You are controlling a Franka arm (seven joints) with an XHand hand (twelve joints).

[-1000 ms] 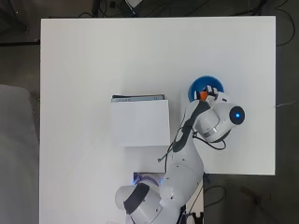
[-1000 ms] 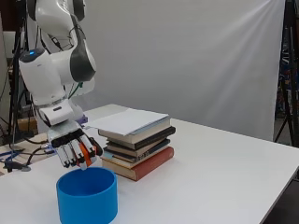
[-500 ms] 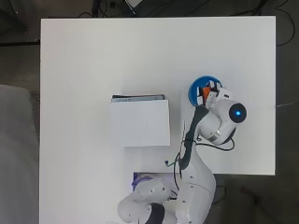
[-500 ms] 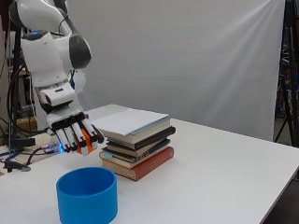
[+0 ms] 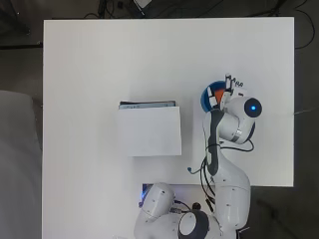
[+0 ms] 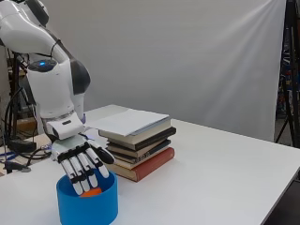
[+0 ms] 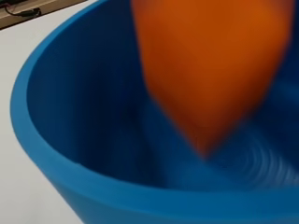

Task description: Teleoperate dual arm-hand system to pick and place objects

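Hand (image 6: 84, 161) over the blue tub (image 6: 86, 208), opened out, fingers straight and pointing down, tips dipped just inside the tub's rim. No curl round anything as far as the side view shows. Orange piece (image 6: 92, 192) down inside the tub, right under the fingertips; can't tell if touching them or already lying on the bottom. Huge and smeared in the wrist view, so hard to say what it actually is. Stack of books (image 6: 140, 147) just beside the tub, on the side away from the arm, not touching it.

Risk-wise: fingertips below the rim, so any sideways pull instead of a straight lift could hook the tub wall and drag or tip the whole thing, orange piece included. Could also bump the tub into the books, being that close. Possibly also a snag if the piece hangs on a finger on the way up.

Compared with half a second back: hand higher then, clear above the tub, orange piece showing among the fingers. Now lower, and the orange in the tub. Tub and books in the same spots.
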